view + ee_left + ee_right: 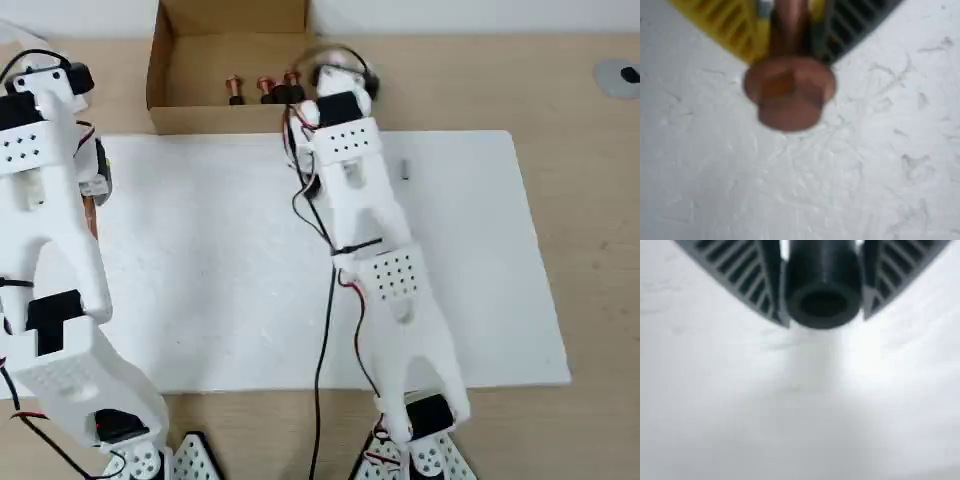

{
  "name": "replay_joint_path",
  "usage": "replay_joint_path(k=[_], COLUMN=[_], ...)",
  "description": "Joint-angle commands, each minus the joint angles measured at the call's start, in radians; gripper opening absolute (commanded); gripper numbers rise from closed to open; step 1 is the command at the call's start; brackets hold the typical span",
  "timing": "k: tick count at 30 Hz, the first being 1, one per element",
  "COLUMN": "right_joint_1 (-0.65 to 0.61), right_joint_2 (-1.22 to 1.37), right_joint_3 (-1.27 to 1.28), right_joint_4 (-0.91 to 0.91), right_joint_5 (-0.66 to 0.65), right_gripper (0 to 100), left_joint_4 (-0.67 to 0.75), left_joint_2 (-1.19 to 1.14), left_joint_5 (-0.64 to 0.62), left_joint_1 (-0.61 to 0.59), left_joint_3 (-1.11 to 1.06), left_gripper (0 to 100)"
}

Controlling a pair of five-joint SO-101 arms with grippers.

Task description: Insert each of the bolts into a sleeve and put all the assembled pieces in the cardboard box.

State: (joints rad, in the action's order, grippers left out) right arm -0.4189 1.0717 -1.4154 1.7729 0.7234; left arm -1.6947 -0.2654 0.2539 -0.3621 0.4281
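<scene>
Two clamped pincers over a white textured foam mat (220,280) on a pale wooden table (590,220). At far left, left pincer (790,30) closed tight, one yellow finger (715,25) and one dark ribbed finger (855,20) pinching the shank of a copper-coloured flanged hex bolt (789,95); bolt head poking out past the fingertips, close above the mat. Behind the mat, left of centre, open brown cardboard box (158,70) holding three sleeved copper bolts (264,88), side by side near its front wall. On the centre arm, right pincer (822,265) narrowed onto a black tubular sleeve (824,302), gripped between two dark ribbed fingers (735,270), open bore jutting beyond the tips, above a white surface. Further right, loose on the mat, one small dark cylinder (406,169), well apart from the box.
</scene>
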Motion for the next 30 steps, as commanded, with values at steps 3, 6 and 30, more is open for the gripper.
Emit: replay_joint_path(k=[3,6,30], right_joint_1=[-0.097,-0.105,-0.104], right_joint_2=[-0.265,-0.358,-1.768], right_joint_3=[-0.166,-0.196,1.379], right_joint_4=[0.014,0.015,-0.025], right_joint_5=[-0.279,-0.393,-0.503], right_gripper=[0.9,0.9,0.9], left_joint_4=[0.003,-0.005,0.152], left_joint_2=[0.027,0.059,1.187], left_joint_5=[-0.063,-0.081,-0.161], left_joint_1=[-0.006,0.014,0.143], left_joint_3=[0.087,0.126,-0.689], left_gripper=[1,1,1])
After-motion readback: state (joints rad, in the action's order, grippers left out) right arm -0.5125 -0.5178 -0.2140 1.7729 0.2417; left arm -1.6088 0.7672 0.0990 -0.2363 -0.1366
